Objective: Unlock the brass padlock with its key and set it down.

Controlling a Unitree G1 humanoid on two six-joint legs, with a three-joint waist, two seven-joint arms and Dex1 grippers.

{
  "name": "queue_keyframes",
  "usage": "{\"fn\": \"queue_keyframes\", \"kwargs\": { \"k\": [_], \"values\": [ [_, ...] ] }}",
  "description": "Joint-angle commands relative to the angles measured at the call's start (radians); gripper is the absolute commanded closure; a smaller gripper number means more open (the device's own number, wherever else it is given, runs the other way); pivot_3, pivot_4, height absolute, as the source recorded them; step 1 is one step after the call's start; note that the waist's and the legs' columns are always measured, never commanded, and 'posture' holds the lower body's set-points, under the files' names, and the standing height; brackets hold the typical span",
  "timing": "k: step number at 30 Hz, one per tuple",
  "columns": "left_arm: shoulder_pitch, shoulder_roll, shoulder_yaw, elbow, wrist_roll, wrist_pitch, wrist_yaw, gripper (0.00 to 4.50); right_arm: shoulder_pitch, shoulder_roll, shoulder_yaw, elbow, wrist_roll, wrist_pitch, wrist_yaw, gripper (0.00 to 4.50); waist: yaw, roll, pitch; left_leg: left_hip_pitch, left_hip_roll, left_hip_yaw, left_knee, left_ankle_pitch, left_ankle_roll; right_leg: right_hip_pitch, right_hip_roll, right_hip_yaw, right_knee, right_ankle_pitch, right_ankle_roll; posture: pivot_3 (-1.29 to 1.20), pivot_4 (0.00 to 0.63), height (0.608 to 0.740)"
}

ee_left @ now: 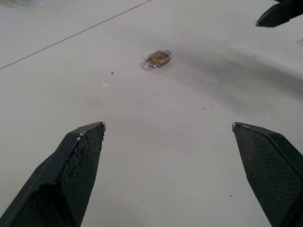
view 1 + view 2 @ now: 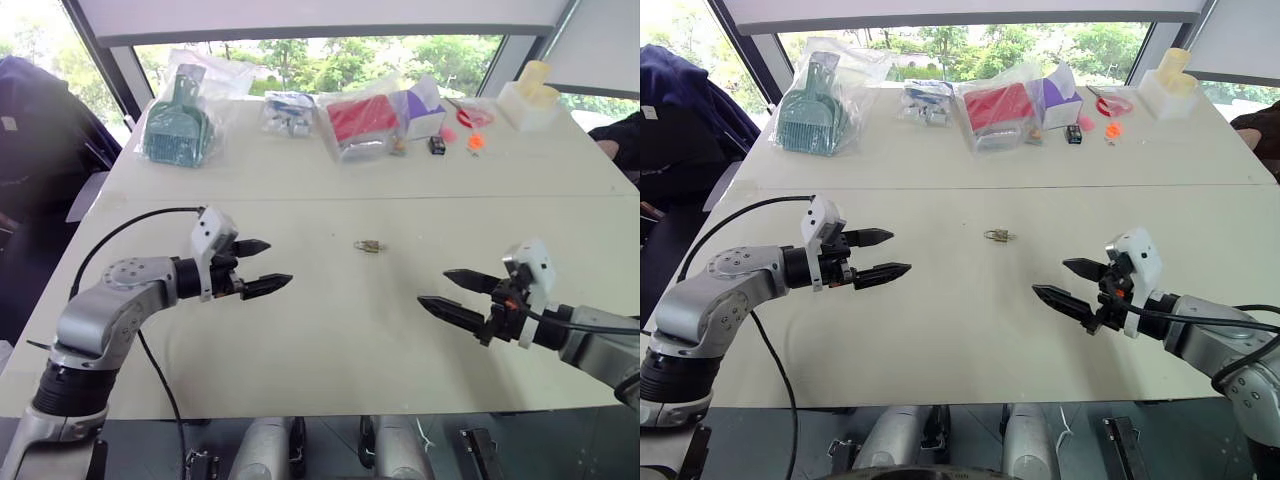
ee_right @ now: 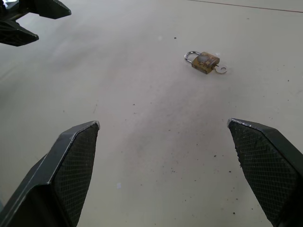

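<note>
The counter (image 2: 300,330) is pale cream, flecked with small dark specks and a thin dark seam line. On it, the brass padlock (image 3: 205,62) is yellow-brass with a silvery shackle, and the key (image 3: 220,70) at its end is silvery. The left gripper (image 2: 256,267) has black fingers (image 1: 78,161) with a fine cross-hatched texture and a white housing behind them; the right gripper (image 2: 457,293) is likewise black-fingered with a white housing and a small orange spot. Beyond the brass padlock, a teal dustpan (image 2: 178,125) sits in clear plastic, beside a red packet (image 2: 362,119), a purple-and-white box (image 2: 422,108), a small black cube (image 2: 437,145), orange bits (image 2: 475,142) and a pale yellow block (image 2: 532,92).
</note>
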Motion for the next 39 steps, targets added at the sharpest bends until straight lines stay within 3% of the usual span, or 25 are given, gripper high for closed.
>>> {"fn": "queue_keyframes", "kwargs": {
  "k": [1,19,26,31,36,39],
  "values": [
    [-0.002,0.01,0.013,-0.017,0.001,-0.019,-0.013,0.02,-0.006,0.001,-0.011,-0.008,-0.009,-0.019,0.017,0.0,0.0,0.0,0.0,0.0,0.0,0.0,0.0,0.0,0.0,0.0,0.0,0.0,0.0,0.0,0.0,0.0,0.15,0.735],
    [-0.013,0.012,0.003,0.006,0.027,-0.041,-0.03,0.02,-0.037,0.055,0.015,-0.023,-0.036,-0.012,-0.023,0.0,0.0,0.0,0.0,0.0,0.0,0.0,0.0,0.0,0.0,0.0,0.0,0.0,0.0,0.0,0.0,0.0,0.15,0.735],
    [-0.1,0.033,-0.084,0.115,0.158,-0.143,-0.075,0.02,-0.058,0.122,0.013,-0.02,-0.03,-0.018,-0.101,0.0,0.001,0.0,0.0,0.0,0.0,0.0,0.0,0.0,-0.001,0.0,0.0,0.0,0.0,0.0,0.0,0.0,0.15,0.735],
    [-0.374,-0.045,-0.211,0.468,0.269,-0.378,-0.285,0.02,-0.108,0.201,0.024,-0.013,-0.027,-0.007,-0.203,0.0,0.009,0.0,0.0,0.0,-0.001,0.0,0.0,0.001,-0.001,0.0,0.0,0.0,0.001,0.0,0.0,0.0,0.15,0.735],
    [-0.717,-0.268,-0.281,1.101,0.403,-0.654,-0.412,0.02,-0.049,0.268,0.032,-0.076,-0.044,-0.022,-0.284,0.0,0.03,-0.001,0.0,-0.001,-0.001,0.001,0.0,0.002,-0.001,0.0,0.0,-0.001,0.0,0.001,0.0,0.0,0.15,0.735],
    [-0.846,-0.382,-0.278,1.379,0.478,-0.802,-0.385,0.02,0.017,0.32,0.02,-0.15,-0.039,-0.032,-0.353,0.0,0.025,-0.002,0.0,-0.002,-0.002,0.002,0.001,0.002,-0.001,0.0,0.0,0.0,0.0,0.001,0.001,0.0,0.15,0.735]
  ]
}}
